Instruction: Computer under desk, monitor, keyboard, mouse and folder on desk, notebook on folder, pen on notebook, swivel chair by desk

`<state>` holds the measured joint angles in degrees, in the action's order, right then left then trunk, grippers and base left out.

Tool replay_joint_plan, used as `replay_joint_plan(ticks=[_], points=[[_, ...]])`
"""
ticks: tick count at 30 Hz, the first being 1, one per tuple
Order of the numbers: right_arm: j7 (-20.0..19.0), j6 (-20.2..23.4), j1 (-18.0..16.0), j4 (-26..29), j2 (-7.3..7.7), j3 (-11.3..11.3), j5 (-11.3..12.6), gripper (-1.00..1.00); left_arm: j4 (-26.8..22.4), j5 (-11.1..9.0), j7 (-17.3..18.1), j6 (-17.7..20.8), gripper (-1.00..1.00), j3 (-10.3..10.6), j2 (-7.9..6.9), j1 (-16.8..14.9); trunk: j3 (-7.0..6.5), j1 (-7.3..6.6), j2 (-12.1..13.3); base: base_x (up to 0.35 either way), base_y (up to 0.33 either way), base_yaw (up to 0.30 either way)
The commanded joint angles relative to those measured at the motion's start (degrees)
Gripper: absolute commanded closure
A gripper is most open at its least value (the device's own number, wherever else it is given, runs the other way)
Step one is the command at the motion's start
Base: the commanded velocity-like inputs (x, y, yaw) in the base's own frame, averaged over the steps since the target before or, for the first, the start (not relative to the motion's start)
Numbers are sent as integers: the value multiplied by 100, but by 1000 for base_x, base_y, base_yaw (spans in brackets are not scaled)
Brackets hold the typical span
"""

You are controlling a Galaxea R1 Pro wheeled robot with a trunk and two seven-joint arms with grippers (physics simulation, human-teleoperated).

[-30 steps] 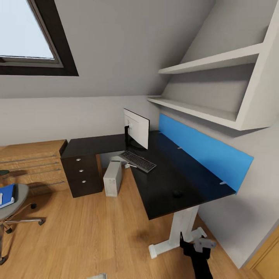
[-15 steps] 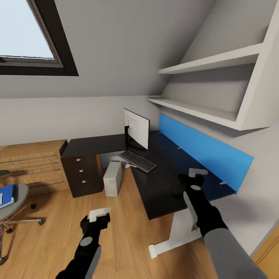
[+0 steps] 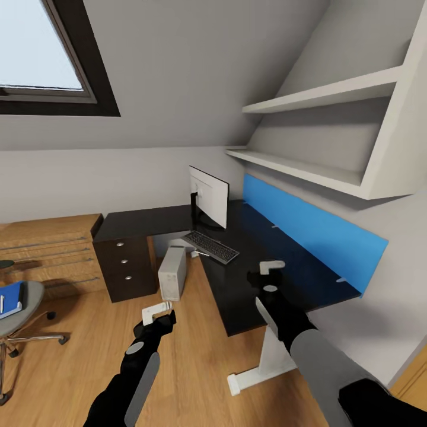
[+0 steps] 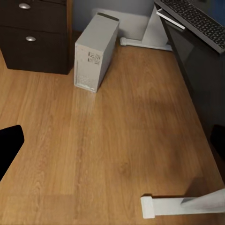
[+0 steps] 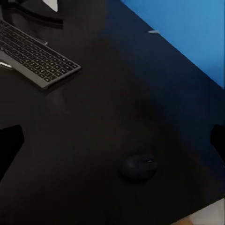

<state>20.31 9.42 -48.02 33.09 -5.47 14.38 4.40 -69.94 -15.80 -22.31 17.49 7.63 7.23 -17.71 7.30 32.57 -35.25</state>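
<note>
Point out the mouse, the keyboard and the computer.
mouse [image 5: 138, 167], right wrist view, middle of its top.
keyboard [image 3: 212, 246], head view, centre of the keys.
computer [image 4: 96, 50], left wrist view, its top panel.

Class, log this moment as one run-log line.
right gripper: over desk | mouse: on desk, apart from keyboard | left gripper: above floor | folder: on swivel chair

Both arms reach forward from the bottom of the head view, black forearms with grey upper sleeves. The left gripper [image 3: 159, 314] sits lower and nearer the trunk; the right gripper [image 3: 265, 274] is raised higher and further forward. Neither gripper's finger spacing is discernible.
</note>
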Motion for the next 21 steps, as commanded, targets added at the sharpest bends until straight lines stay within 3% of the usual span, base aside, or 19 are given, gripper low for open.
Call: replay_joint_plan(ticks=[1,2,3,8,12,16,21], points=[[50,-284,-11,-173,-25,159,39,-100,-9,-53,-46,17,-100,12,-2,-4,10,2,-10,0,0,0],[50,-284,-11,-173,-25,159,39,-100,-9,-53,-46,17,-100,12,-2,-4,10,2,-10,0,0,0],[54,-720,-28,-350,-75,280,41,-100,-7,-50,-46,17,-100,21,2,-4,10,2,-10,0,0,0],[132,-967,-72,-400,-100,288,101,-100,33,-54,-42,17,-100,27,5,-4,10,2,-10,0,0,0],[285,-1006,-78,-572,-110,19,372,-100,40,-55,-38,17,-100,28,6,-4,10,2,-10,0,0,0],[340,-1128,-80,-1147,-101,-124,890,-100,162,-55,-52,17,-100,30,-1,-4,10,2,-10,0,0,0],[281,-1266,-76,-1341,-134,-88,978,-100,371,-43,-74,6,-100,35,-4,-4,10,2,-10,0,0,0]])
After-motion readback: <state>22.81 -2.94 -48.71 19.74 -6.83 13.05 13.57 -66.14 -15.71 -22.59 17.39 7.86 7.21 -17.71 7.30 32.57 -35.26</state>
